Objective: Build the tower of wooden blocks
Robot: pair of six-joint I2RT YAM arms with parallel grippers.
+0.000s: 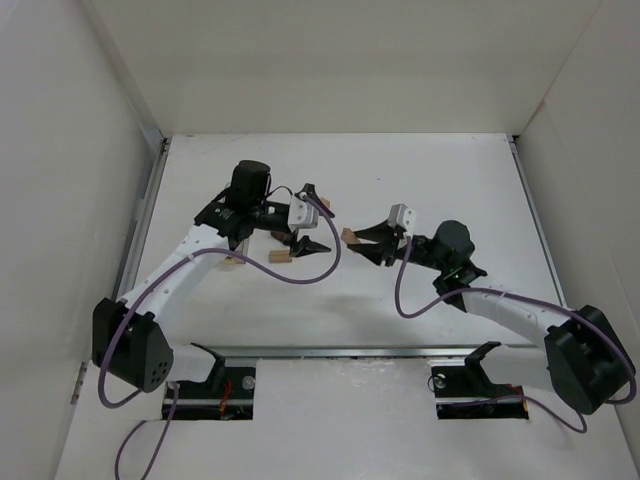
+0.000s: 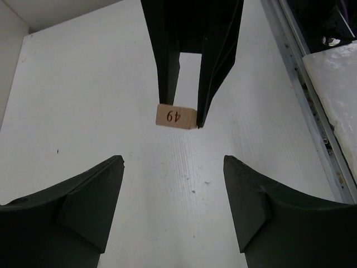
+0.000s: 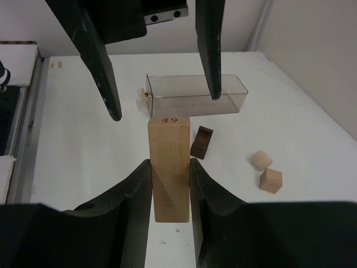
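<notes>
My right gripper (image 3: 169, 163) is shut on a long pale tan block (image 3: 169, 167) marked 49 and holds it well above the table. In the left wrist view the block's numbered end (image 2: 175, 116) shows between the right gripper's fingers (image 2: 167, 67). My left gripper (image 2: 173, 162) is open and empty, facing the right one a short way off. From above, the left gripper (image 1: 312, 243) and the right gripper (image 1: 352, 238) nearly meet tip to tip. A dark brown arch block (image 3: 202, 142) lies on the table just beyond the held block. No stacked tower is in view.
A clear plastic box (image 3: 195, 95) lies behind the arch block, under the left gripper's fingers (image 3: 106, 72). Two small tan blocks (image 3: 260, 159) (image 3: 271, 180) lie to the right. More tan pieces (image 1: 278, 257) lie under the left arm. A metal rail (image 2: 312, 111) runs along the table edge.
</notes>
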